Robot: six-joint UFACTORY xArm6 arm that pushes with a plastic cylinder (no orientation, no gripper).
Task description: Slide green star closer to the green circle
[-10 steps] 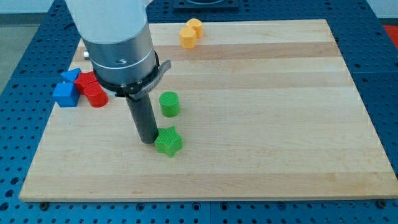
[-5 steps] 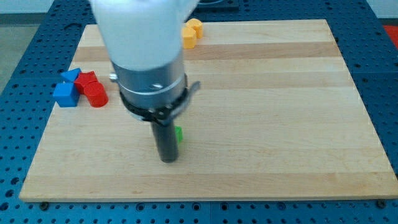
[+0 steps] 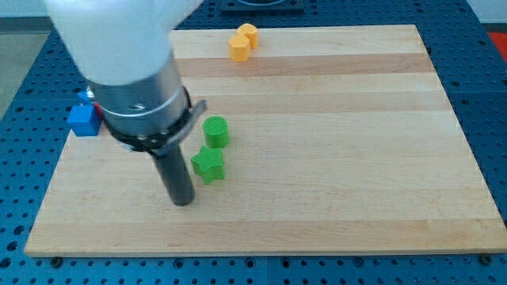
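Pale wooden board (image 3: 333,119) fills the scene on a blue perforated bench (image 3: 24,79). Arm's white and grey housing (image 3: 135,71) blocks the left side, hiding much there. No gripper on this rig, so nothing to spread or pinch: just a dark rod ending at my tip (image 3: 184,203), on the board near the front edge, just left of and nearer than the green star. Green circle block, a short upright cylinder (image 3: 215,131), sits left of centre. Green star-shaped block (image 3: 207,165) lies directly in front of it, nearly touching or just apart; can't tell which. Task looks almost done. Star lies flat, no real long axis; one point aims roughly toward the cylinder. Judgement: small, rigid, light piece, should slide easily on smooth wood and may spin if struck on a point, so push in a notch on its near side, aiming far. Two orange blocks (image 3: 242,41) touch at the far edge; a blue block (image 3: 82,119) at far left, partly hidden.
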